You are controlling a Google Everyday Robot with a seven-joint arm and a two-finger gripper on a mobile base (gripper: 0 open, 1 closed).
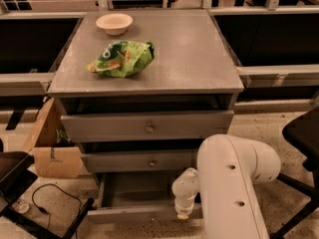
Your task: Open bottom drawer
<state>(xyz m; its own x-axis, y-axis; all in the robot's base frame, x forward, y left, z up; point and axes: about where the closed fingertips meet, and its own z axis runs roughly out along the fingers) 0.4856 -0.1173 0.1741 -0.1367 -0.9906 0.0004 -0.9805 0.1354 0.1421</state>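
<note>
1. Down at floor level, the bottom drawer (pixel 132 214) sits pulled out, with the end effector (pixel 183 214) at its front edge; whether it grips, I cannot tell.
2. Risk: pulling further could yank the drawer off its runners.

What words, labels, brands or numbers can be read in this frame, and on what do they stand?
Nothing can be read.
Green bag on the cabinet top: printed, but too blurred to read.
Bowl, cardboard box, bottom drawer: no text visible.
Gripper, at the bottom drawer's front edge: no markings visible.
</note>
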